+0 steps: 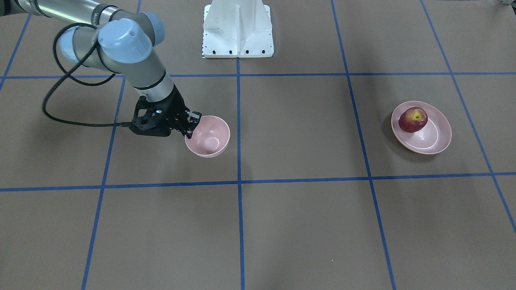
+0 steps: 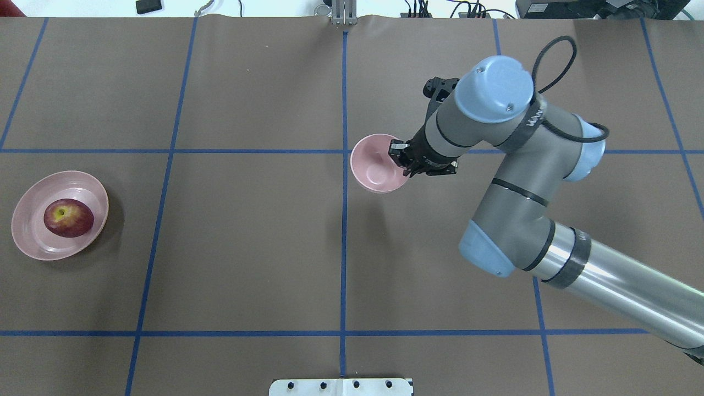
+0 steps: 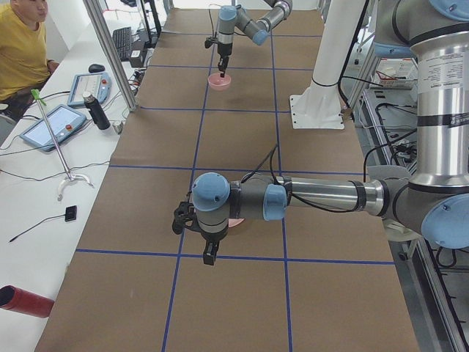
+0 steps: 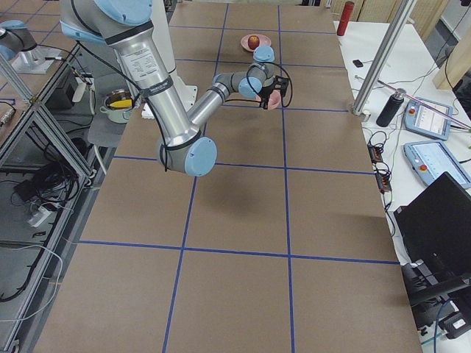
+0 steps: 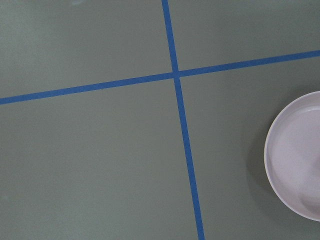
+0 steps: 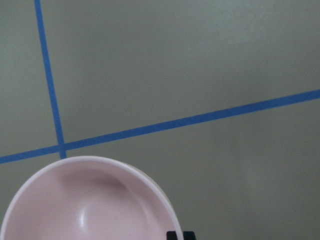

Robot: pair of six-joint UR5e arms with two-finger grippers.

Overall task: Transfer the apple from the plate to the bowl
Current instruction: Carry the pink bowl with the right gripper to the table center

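The dark-red apple [image 1: 413, 119] lies in the wide shallow pink plate [image 1: 438, 141], on the left in the overhead view, apple [image 2: 68, 218], plate [image 2: 26, 231]. The small deep pink bowl [image 1: 209, 137] is near the table's middle, tilted. My right gripper [image 1: 192, 123] is shut on its rim; in the overhead view the gripper [image 2: 400, 157] is at the right side of the bowl [image 2: 377, 165]. The right wrist view shows the bowl [image 6: 85, 200] from above, empty. My left gripper [image 3: 210, 253] shows only in the exterior left view; it is open.
The brown table [image 2: 247, 247] carries a grid of blue tape lines. The robot's white base [image 1: 238, 32] stands at the table's edge. The left wrist view shows a pink dish's rim [image 5: 280, 150] at its right edge. An operator [image 3: 22, 51] sits beside the table.
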